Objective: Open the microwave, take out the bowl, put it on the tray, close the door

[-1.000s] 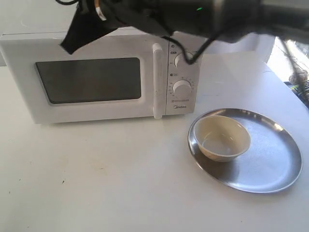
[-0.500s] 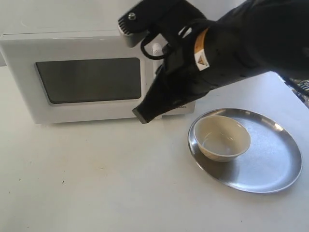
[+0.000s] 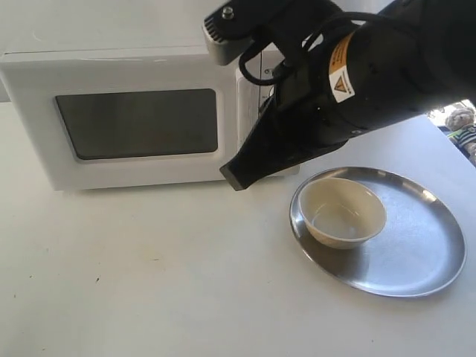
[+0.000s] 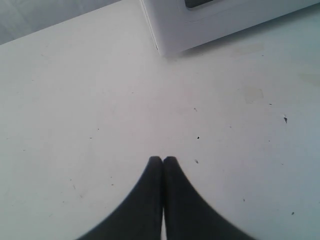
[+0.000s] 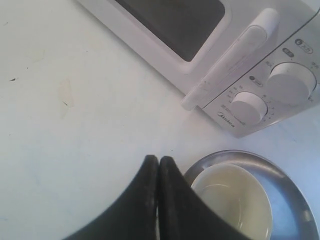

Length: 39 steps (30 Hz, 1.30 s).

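Note:
The white microwave (image 3: pixel 104 74) stands at the back left with its door (image 3: pixel 137 125) closed; the bar handle (image 5: pixel 235 55) and two dials show in the right wrist view. The cream bowl (image 3: pixel 342 212) sits in the silver tray (image 3: pixel 416 253) at the right, also seen as bowl (image 5: pixel 235 197) in tray (image 5: pixel 280 172). My right gripper (image 3: pixel 236 177) is shut and empty, hanging above the table in front of the handle and the dial panel, left of the tray; its fingertips (image 5: pixel 158 161) meet. My left gripper (image 4: pixel 163 160) is shut over bare table near a microwave corner (image 4: pixel 165 30).
The black right arm (image 3: pixel 372 67) crosses the upper right of the exterior view and hides the microwave's dial panel. White table (image 3: pixel 149 275) stretches in front of the microwave and left of the tray.
The right arm swung down from above the microwave to in front of its handle, then shifted slightly right. Bowl, tray and door have not moved.

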Tool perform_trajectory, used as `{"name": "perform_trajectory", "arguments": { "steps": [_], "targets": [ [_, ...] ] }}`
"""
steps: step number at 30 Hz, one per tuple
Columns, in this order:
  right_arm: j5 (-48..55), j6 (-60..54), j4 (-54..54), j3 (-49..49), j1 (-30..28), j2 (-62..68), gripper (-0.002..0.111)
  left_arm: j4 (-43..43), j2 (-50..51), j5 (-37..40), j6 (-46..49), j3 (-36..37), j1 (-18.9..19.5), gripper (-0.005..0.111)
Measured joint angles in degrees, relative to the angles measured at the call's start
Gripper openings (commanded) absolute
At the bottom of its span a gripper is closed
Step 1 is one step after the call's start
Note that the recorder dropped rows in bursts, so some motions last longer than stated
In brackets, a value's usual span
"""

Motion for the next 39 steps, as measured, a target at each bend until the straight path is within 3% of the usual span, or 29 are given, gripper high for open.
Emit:
{"name": "perform_trajectory", "arguments": {
  "steps": [7,13,17,25,28,34,39],
  "targets": [
    [0.14,0.00,0.35,0.08,0.00,-0.77,0.000,0.00,0.00,0.00,0.00,0.00,0.00,0.000],
    [-0.10,0.00,1.92,2.27,-1.30,-9.10,0.000,0.00,0.00,0.00,0.00,0.00,0.00,0.000],
    [-6.40,0.00,6.99,10.39,-8.34,-19.81,0.000,0.00,0.00,0.00,0.00,0.00,0.00,0.000],
    [-41.24,0.10,11.85,38.58,-29.57,-51.30,0.000,0.00,0.00,0.00,0.00,0.00,0.00,0.000],
    [-47.94,0.53,13.64,48.42,-35.46,-59.71,0.000,0.00,0.00,0.00,0.00,0.00,0.00,0.000],
    [-52.69,5.53,17.57,64.56,-41.06,-65.36,0.000,0.00,0.00,0.00,0.00,0.00,0.00,0.000],
    [-52.19,8.20,18.13,67.50,-42.36,-65.82,0.000,0.00,0.00,0.00,0.00,0.00,0.00,0.000]
  ]
}}
